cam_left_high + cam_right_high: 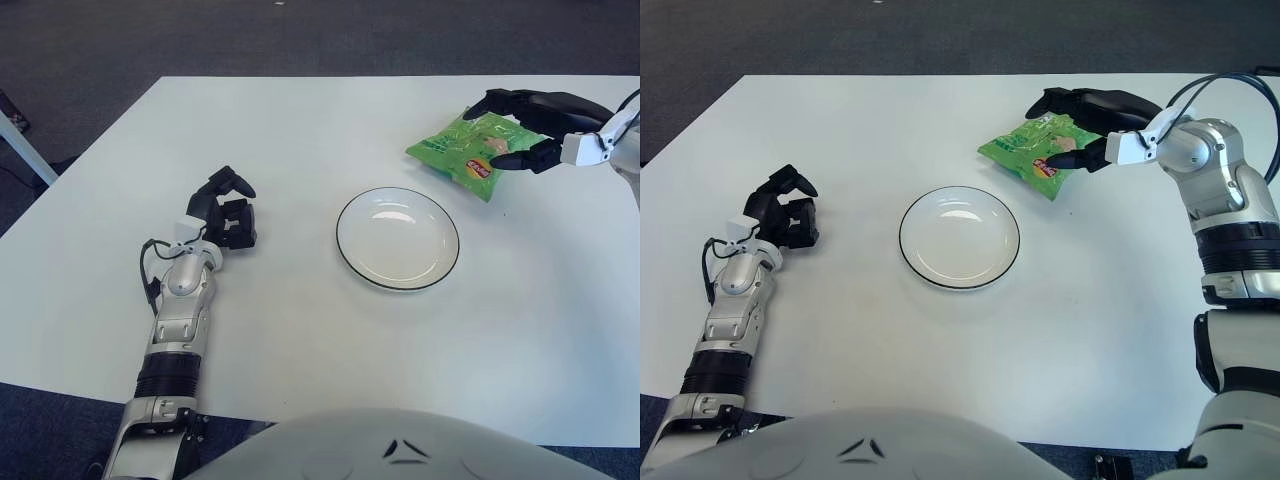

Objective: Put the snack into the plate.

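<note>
The green snack bag (pixel 455 150) lies flat on the white table, up and to the right of the white plate (pixel 340 238), which has a dark rim and nothing in it. My right hand (pixel 482 133) reaches in from the right. Its long fingers (pixel 520 101) stretch along the bag's far edge and its thumb (pixel 515 160) sits at the bag's near right corner, so the bag's right end lies between them. The hand looks open, not clamped on the bag. My left hand (pixel 228 210) shows at the left of the plate with its fingers curled and holding nothing.
The table's far edge (pixel 400 77) runs just behind the snack. Dark carpet lies beyond it. A pale table leg (pixel 20 145) shows at the far left. My own torso (pixel 400 445) fills the bottom of the view.
</note>
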`<state>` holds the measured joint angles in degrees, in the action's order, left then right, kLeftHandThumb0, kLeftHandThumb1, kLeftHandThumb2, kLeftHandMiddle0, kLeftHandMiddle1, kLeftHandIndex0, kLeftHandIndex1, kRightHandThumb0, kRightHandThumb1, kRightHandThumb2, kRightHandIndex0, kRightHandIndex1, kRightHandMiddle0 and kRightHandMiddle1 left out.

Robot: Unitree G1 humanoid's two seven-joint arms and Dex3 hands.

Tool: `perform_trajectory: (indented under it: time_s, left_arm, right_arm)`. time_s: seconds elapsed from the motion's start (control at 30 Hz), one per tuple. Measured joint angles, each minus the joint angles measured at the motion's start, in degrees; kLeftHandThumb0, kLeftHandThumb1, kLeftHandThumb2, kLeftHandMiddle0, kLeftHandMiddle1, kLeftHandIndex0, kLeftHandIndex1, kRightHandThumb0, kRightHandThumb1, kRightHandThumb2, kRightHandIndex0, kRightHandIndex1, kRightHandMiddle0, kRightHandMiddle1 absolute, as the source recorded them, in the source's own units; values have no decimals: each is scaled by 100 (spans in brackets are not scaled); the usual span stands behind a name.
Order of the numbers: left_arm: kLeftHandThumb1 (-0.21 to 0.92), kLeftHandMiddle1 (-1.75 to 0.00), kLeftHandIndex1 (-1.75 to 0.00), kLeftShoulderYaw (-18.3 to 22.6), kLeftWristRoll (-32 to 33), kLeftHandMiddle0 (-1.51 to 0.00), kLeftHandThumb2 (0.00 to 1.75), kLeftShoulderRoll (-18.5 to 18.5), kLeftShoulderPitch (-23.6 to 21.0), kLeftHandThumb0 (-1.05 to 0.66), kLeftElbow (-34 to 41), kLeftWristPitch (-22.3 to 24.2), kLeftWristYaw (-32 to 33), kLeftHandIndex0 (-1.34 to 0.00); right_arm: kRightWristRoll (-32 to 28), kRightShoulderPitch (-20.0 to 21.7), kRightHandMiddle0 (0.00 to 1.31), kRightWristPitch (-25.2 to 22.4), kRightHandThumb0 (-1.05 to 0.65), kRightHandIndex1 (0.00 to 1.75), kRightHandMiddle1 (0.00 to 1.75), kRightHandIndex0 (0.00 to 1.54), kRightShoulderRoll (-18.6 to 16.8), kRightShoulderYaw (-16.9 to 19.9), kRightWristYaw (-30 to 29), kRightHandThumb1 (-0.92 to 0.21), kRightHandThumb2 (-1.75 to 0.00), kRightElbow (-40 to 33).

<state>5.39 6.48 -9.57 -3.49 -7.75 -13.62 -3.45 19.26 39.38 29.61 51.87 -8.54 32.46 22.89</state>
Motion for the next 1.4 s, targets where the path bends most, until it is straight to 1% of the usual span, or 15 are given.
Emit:
perform_trajectory:
  time_s: [0.37,0.4,0.47,0.6,0.77,0.9,1.07,1.23,1.4]
  left_arm:
    - [27,-175,-175,3,-1,-131,137,7,-74,-50,-125,-146,-2,-65]
    - [27,-175,-175,4,-1,-131,137,7,-75,-50,-126,-145,-2,-65]
    - [27,-175,-175,14,-2,-131,137,-12,-79,-49,-117,-143,-4,-65]
    - [28,-175,-175,15,-2,-130,136,-25,-101,-49,-43,-153,-6,-64]
    - [28,-175,-175,17,-1,-130,136,-13,-93,-49,-30,-183,-6,-64]
    - [29,-175,-175,17,2,-130,135,-1,-94,-49,-30,-183,-17,-64]
    - [28,-175,-175,23,9,-130,136,2,-95,-49,-32,-183,-47,-64]
    - [27,-175,-175,35,8,-131,137,2,-95,-50,-59,-184,-55,-65]
    - [27,-175,-175,69,7,-131,137,0,-96,-50,-86,-185,-56,-65]
  right_arm:
    - [0,-6,0,-1,-69,36,85,13,0,14,3,-92,-67,0]
    - [13,13,0,-11,-71,35,86,11,-15,10,-19,-92,-65,46]
    - [219,217,0,-99,-77,34,89,7,-151,-32,-421,-92,-58,478]
    - [698,750,0,-418,-81,32,88,3,-439,-163,-1250,-92,-57,1472]
    - [1152,1432,0,-585,-82,29,82,1,-789,-427,-2132,-92,-67,2625]
    - [1384,1749,0,-550,-83,26,77,0,-1008,-652,-2628,-92,-76,3291]
    - [1713,1903,0,-582,-86,26,75,2,-1219,-940,-3271,-92,-89,3948]
    - [1988,1903,0,-648,-90,26,75,3,-1405,-1201,-3905,-92,-97,4305]
    - [2075,1939,0,-673,-96,27,75,4,-1568,-1374,-4288,-92,-102,4569]
